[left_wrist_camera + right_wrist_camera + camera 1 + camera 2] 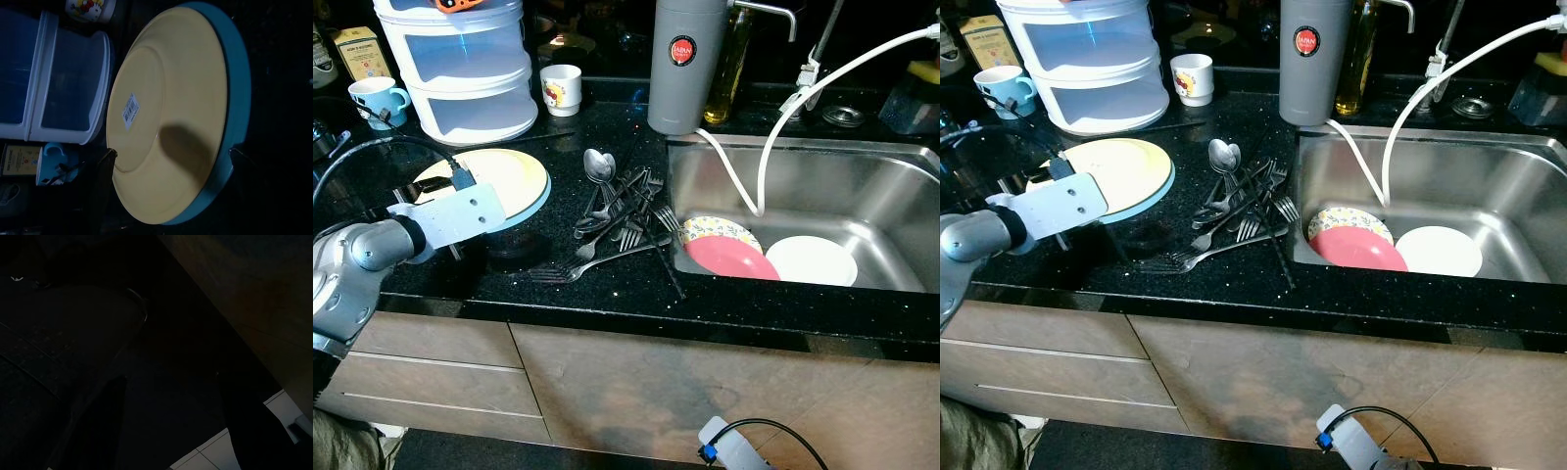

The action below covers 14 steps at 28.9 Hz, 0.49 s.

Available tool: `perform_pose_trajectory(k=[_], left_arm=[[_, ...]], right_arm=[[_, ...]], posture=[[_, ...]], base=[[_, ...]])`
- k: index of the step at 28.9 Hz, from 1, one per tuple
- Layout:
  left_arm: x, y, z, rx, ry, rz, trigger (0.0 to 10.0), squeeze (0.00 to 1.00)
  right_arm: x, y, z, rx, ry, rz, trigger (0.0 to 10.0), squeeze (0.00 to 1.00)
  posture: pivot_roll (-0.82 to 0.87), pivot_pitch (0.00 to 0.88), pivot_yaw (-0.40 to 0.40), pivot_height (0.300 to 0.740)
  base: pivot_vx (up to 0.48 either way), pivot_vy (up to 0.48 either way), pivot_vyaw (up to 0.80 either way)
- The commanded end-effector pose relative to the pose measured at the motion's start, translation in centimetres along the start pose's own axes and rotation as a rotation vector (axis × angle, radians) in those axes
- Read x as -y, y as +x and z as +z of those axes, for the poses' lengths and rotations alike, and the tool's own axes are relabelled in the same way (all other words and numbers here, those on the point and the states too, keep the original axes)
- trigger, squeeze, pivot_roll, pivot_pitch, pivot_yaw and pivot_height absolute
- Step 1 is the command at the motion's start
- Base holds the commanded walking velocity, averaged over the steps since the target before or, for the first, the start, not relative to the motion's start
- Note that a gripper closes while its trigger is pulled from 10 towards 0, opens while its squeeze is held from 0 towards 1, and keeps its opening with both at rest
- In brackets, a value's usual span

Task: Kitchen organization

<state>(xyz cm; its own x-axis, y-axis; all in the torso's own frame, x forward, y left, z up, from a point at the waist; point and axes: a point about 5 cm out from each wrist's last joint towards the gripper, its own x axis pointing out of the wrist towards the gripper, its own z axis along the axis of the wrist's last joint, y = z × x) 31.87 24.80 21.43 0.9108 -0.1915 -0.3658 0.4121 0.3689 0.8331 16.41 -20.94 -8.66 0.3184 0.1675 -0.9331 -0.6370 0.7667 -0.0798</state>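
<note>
**Mostly unsorted: kitchen organization barely begun**

Your yellow plate (166, 112) sits on a blue plate (237, 98) on the worktop (607, 294); cutlery (622, 211) lies heaped beside the sink (891, 166), which holds three plates. Left tool (171, 154) hovers spread wide, straddling the stack's rim, gripping nothing. Right tool (171, 406) hangs idle, fingers apart.

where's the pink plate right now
The pink plate is in the sink, at its left end in the head views, lying over a floral plate with a white plate just to its right.
</note>
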Motion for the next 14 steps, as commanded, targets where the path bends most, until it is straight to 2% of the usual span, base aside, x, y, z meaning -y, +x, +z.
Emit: perform_pose_trajectory(k=[1, 14], left_arm=[[0.0, 0.21, -0.04, -0.001, -0.008, 0.013, 10.0, 0.0], [0.04, 0.94, -1.04, -0.025, 0.003, 0.039, 10.0, 0.0]], right_arm=[[-0.02, -0.02, -0.13, -0.002, -0.005, 0.0, 10.0, 0.0], [0.1, -0.15, -0.57, -0.007, -0.009, -0.005, 10.0, 0.0]], posture=[[0.04, 0.008, -0.005, 0.74], [0.02, 0.013, -0.015, 0.74]], base=[[0.0, 0.0, 0.0], [0.0, 0.0, 0.0]])
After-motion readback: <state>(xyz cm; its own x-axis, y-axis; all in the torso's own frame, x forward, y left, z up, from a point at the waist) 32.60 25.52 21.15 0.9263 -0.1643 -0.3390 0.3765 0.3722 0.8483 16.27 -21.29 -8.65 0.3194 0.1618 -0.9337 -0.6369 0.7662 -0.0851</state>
